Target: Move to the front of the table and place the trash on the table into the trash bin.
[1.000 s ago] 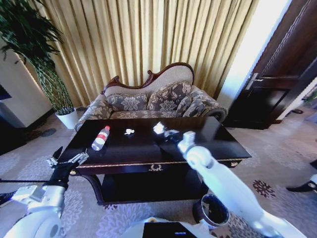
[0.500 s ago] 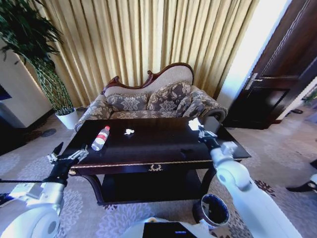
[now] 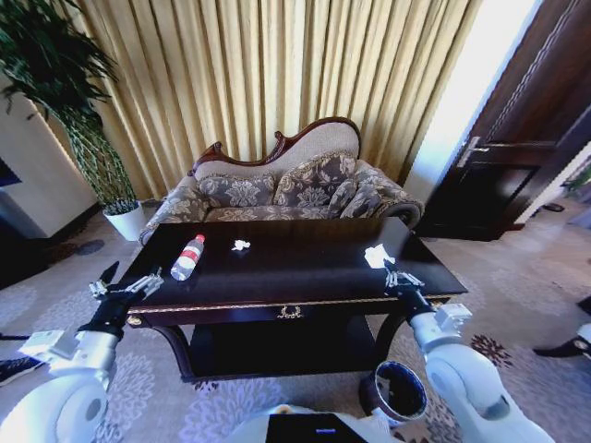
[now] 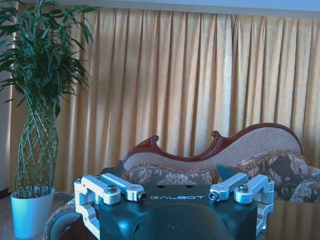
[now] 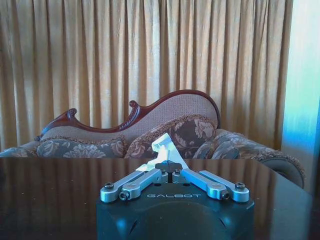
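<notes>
Trash lies scattered on the dark tabletop (image 3: 277,268): a clear bottle with a red label (image 3: 187,257) rests on its side left of the frame's centre in the head view, and a small crumpled paper wad (image 3: 241,245) sits a little to its right, nearer the sofa (image 3: 286,189). A second white paper wad (image 3: 375,256) is pinched in the right pincer (image 3: 388,269), right of centre in the frame, above the tabletop's right part near its front edge. From the right wrist view the same paper wad (image 5: 165,150) sticks up between the closed fingertips of the right pincer (image 5: 170,167), with the glossy tabletop (image 5: 50,190) spreading below and the sofa beyond.

The left pincer (image 3: 125,288) hangs at the lower left of the frame, just off the tabletop's left front corner, its fingers spread wide and holding nothing. The trash bin (image 3: 395,392) stands on the carpet at the lower right of the frame, in front of the tabletop's right leg and below the right arm.
</notes>
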`<state>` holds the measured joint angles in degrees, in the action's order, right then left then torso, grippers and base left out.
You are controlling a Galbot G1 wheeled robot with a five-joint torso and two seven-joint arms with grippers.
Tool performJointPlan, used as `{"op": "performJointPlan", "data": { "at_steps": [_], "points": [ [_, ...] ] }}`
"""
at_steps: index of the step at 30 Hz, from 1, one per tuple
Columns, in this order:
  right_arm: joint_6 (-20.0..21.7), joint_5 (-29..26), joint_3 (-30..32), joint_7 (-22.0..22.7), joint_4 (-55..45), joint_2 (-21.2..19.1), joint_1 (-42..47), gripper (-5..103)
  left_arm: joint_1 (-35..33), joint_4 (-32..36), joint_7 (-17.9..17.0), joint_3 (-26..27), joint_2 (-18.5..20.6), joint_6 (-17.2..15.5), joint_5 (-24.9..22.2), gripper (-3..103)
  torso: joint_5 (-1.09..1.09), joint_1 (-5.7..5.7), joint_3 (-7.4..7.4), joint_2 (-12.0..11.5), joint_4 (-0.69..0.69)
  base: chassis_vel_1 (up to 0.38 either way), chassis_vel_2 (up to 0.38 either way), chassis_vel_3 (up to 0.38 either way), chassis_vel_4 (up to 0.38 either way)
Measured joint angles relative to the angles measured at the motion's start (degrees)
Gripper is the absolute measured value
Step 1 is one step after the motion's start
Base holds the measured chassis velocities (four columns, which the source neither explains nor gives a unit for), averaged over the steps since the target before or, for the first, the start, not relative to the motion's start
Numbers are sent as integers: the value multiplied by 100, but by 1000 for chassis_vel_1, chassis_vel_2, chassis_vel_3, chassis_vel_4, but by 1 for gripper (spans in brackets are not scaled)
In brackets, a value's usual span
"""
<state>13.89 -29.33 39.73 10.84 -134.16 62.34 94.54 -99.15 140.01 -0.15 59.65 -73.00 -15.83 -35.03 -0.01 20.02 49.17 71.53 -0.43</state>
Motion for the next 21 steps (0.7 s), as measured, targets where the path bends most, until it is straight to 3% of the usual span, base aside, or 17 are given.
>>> {"op": "performJointPlan", "data": {
  "at_steps": [5,14,21],
  "points": [
    [2,15,-82,0,1,45,-52,0,-39,21,-9,1,-22,-17,24,100,0,0,0,0,1,0,0,0,0],
    [2,119,-260,6,96,117,-175,0,-32,-44,76,145,46,15,673,100,0,1,0,0,0,0,0,0,0],
    [1,119,-266,8,118,117,-215,0,-32,-69,84,141,61,8,733,100,0,1,0,0,0,0,0,0,0]
  ]
}}
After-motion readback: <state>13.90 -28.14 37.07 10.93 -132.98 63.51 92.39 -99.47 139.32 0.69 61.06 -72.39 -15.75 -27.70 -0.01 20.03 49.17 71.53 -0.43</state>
